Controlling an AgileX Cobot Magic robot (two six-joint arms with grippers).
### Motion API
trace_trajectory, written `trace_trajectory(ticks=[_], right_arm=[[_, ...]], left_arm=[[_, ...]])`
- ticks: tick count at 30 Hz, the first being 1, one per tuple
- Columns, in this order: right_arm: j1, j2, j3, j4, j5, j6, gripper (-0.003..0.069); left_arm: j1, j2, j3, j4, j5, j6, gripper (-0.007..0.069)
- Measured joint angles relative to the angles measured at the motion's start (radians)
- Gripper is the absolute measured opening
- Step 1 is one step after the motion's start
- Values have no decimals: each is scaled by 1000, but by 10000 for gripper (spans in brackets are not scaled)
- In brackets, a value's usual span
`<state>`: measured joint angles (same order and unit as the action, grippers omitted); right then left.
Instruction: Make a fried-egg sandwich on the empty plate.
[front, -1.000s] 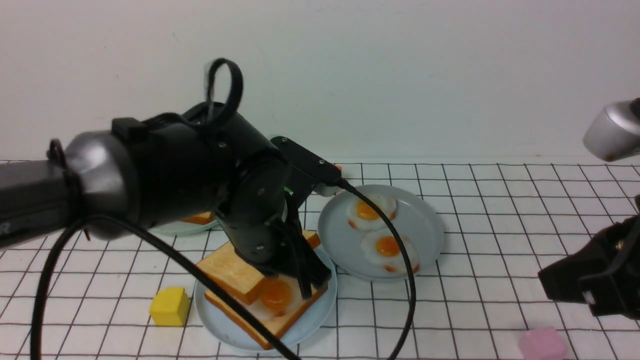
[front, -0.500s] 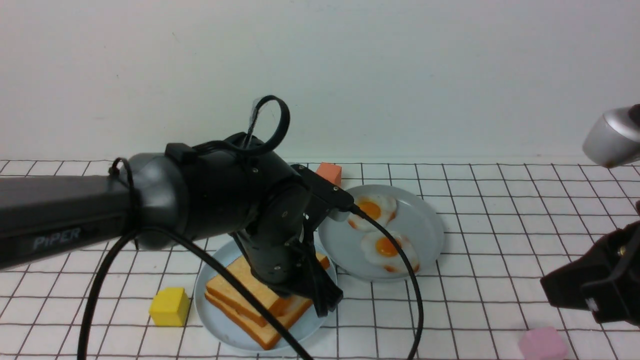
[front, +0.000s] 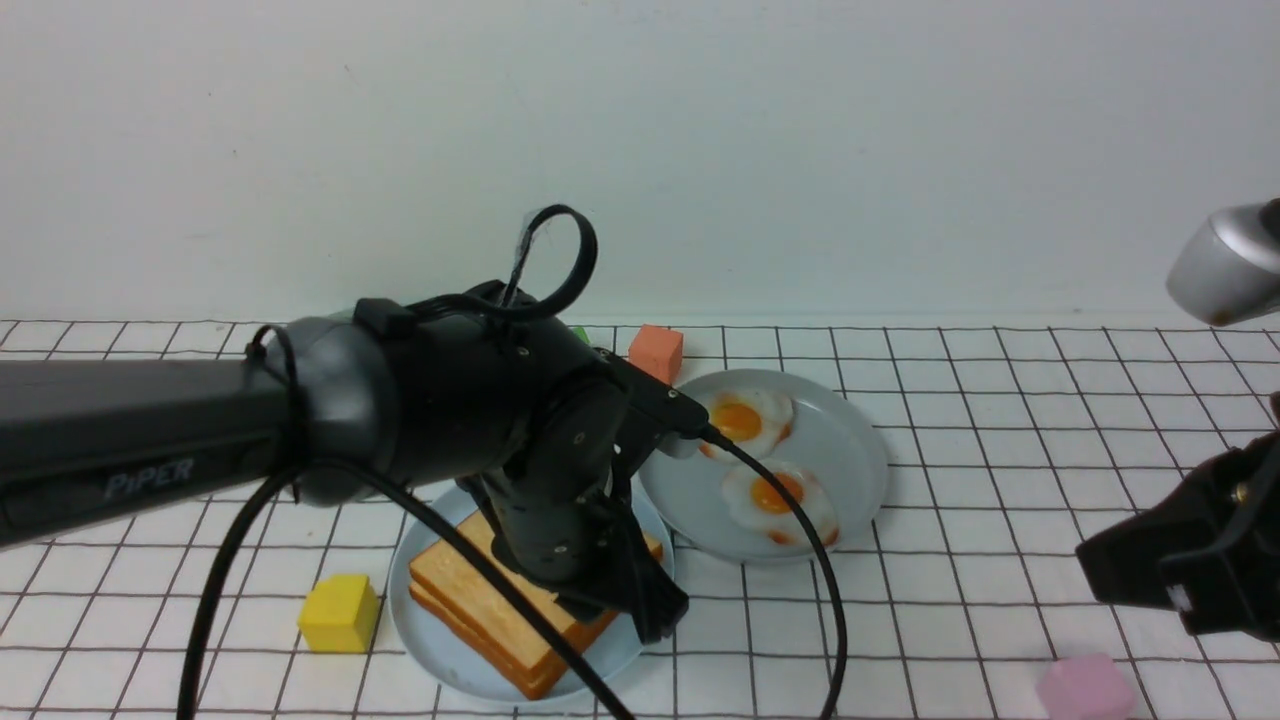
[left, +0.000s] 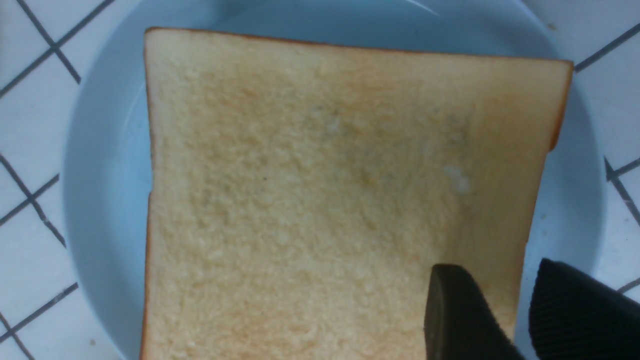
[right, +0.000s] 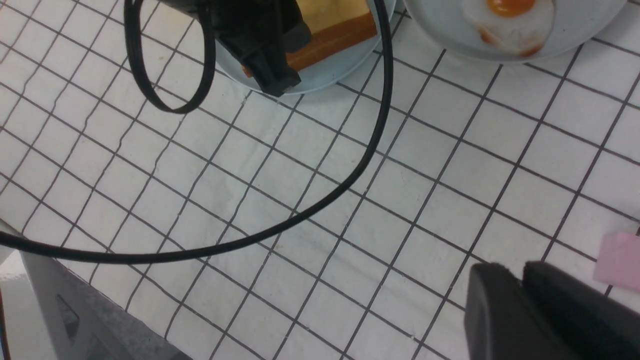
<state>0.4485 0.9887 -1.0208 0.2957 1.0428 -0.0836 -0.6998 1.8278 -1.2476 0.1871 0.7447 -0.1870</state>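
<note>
- The fried-egg sandwich (front: 500, 610) lay on the light-blue plate (front: 432, 640), near the front edge of the desk (front: 1000, 400). It showed as two golden toast slices stacked almost squarely, and what lay between them could not be made out.
- The left pincer (front: 655, 612) hung low over the right-hand edge of the sandwich, pointing down. In the left wrist view its two fingers stood parted, one above the top slice and the other past the crust over bare plate. It was released and clasped nothing.
- The right pincer (right: 522, 272) hovered over bare desk well to the right of both plates. Its fingers were slightly parted, with nothing between them.
- A grey plate (front: 850, 470) sat just behind and to the right of the light-blue plate. It carried two fried eggs, one farther back (front: 737, 420) and one nearer (front: 778, 492).
- A yellow cube (front: 340, 612) stood just left of the light-blue plate.
- An orange cube (front: 656, 352) stood behind the grey plate.
- A pink cube (front: 1085, 688) lay near the right pincer.
- A black cable (front: 822, 600) drooped from the left wrist across the grey plate's front.
</note>
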Motion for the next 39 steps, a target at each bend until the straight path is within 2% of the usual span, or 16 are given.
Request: trace_trajectory(ticks=[7, 9, 11, 12, 15, 16, 17, 19, 20, 22, 23, 24, 26, 29, 32, 39], right_arm=[[0, -32, -1, -65, 9, 0, 111], [0, -48, -6, -77, 17, 0, 113], [0, -96, -20, -103, 36, 8, 115], [0, -101, -20, -105, 36, 8, 115], [0, -197, -21, -154, 80, 64, 115], [0, -203, -21, -159, 87, 68, 115], [0, -246, -19, -191, 107, 99, 115], [0, -321, 2, -246, 140, 151, 99], [0, -335, 5, -252, 143, 161, 97], [0, -433, 57, -312, 169, 233, 59], [0, -441, 61, -319, 170, 239, 56], [0, -495, 95, -341, 177, 275, 29], [0, -565, 145, -360, 176, 321, 1], [0, -668, 213, -386, 151, 395, -6], [0, -748, 277, -393, 98, 450, -6], [0, -809, 380, -404, -65, 470, -4]], left_arm=[[0, -137, -33, -60, 75, -1, 295], [0, -186, -45, -75, 96, -2, 280], [0, -331, -48, -96, 107, -3, 209], [0, -357, -46, -96, 105, -3, 202], [0, -617, 60, -101, 13, -3, 52], [0, -649, 70, -102, 4, -3, 43], [0, -766, 153, -113, -55, -3, -13], [0, -946, 313, -143, -165, -3, -13], [0, -963, 329, -150, -187, -3, -13], [0, -1166, 542, -202, -331, -3, -13], [0, -1181, 558, -202, -344, -3, -13], [0, -1286, 681, -236, -446, -3, -13], [0, -1379, 799, -263, -548, -4, -13], [0, -1489, 930, -281, -677, -4, -13], [0, -1567, 1013, -284, -727, -4, -13], [0, -1593, 1104, -287, -724, -4, -13]])
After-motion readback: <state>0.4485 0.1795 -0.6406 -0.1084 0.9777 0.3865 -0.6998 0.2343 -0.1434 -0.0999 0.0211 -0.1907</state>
